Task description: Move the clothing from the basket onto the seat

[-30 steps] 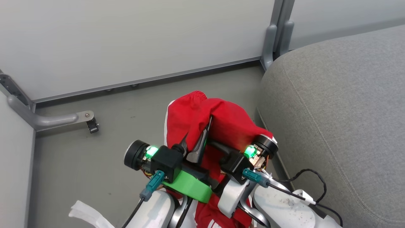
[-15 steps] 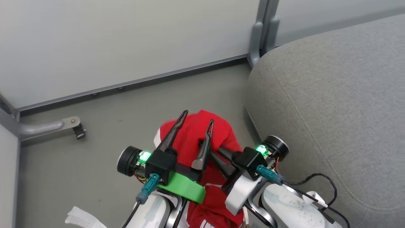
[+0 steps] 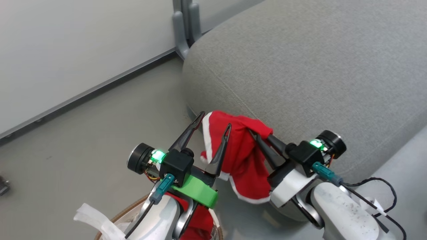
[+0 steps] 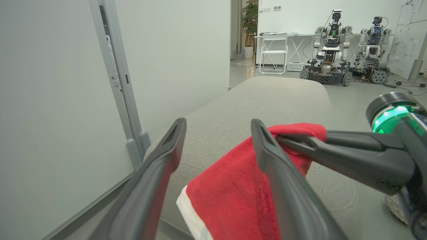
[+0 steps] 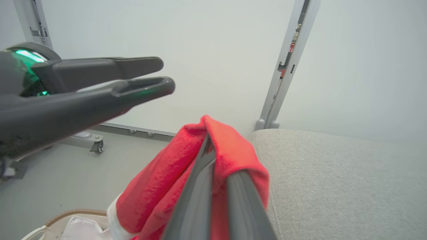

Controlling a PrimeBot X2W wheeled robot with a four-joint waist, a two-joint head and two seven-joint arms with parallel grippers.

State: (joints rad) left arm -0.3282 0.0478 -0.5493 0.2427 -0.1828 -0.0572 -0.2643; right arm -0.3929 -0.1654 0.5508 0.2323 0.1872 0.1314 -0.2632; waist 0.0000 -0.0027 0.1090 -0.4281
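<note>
A red garment with white trim hangs from my right gripper, which is shut on its top fold, right at the near edge of the grey seat. In the right wrist view the two fingers pinch the red fabric beside the seat. My left gripper stands open just left of the garment, holding nothing; its fingers frame the cloth. Below, the basket shows its brown rim, with more red clothing inside.
A white strip sticks out from my left arm. Grey partition walls with a metal post stand behind the floor and the seat's far corner. Other robots and a white chair stand far across the room.
The head camera has swung right, bringing the seat to the centre. The left gripper has opened and let go of the garment, which now hangs from the right gripper at the seat's edge.
</note>
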